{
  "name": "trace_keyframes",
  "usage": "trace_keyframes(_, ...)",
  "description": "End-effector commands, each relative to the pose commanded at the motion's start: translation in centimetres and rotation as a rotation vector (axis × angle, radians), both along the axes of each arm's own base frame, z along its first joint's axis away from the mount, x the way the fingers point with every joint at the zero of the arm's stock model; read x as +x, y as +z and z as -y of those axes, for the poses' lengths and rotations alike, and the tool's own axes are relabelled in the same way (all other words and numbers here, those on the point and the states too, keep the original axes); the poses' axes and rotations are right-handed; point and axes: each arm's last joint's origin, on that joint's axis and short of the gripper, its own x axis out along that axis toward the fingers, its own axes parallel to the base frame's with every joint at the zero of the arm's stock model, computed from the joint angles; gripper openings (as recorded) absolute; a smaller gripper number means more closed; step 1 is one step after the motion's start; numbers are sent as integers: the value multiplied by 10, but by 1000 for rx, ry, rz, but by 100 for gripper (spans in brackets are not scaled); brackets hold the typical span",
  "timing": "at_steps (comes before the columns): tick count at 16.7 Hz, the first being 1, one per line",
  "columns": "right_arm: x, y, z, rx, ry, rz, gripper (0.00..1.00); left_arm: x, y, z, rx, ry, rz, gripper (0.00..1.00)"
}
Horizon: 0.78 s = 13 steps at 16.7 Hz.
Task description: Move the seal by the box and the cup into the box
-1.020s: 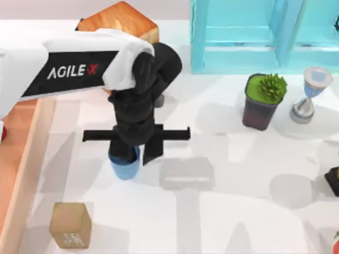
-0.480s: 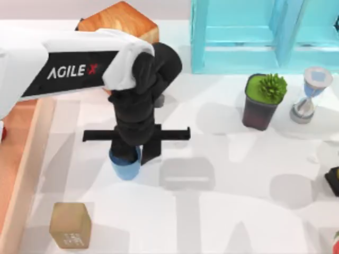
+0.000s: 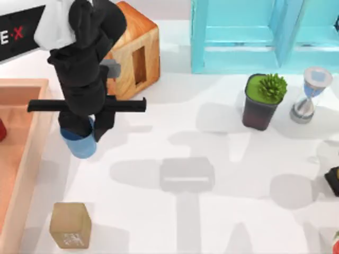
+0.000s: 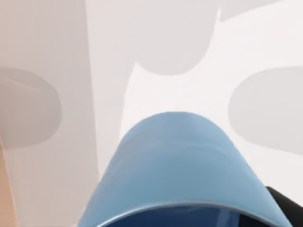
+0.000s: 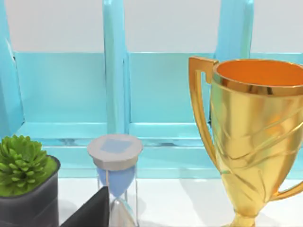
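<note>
Gripping the cup [image 3: 79, 143], left pincer [image 3: 87, 132] nears box [image 3: 29, 159].

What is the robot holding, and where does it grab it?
The left pincer holds the blue cup by its rim, lifted near the wooden box. The brown block sits untouched on the table.

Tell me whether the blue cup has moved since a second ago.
Yes. The cup, held in the left gripper, has shifted toward the top view's left, away from the potted plant and closer to the box.
</note>
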Motion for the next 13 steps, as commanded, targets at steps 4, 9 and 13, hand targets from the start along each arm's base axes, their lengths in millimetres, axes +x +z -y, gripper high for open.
trace_keyframes(4,0,0,0,0,0,0,100,-5,29,-30,-1,0,3,0)
trace_keyframes(9,0,0,0,0,0,0,100,-6,28,-34,2,-5,2,0)
trace_keyframes(13,0,0,0,0,0,0,100,-20,33,-86,5,-8,11,0)
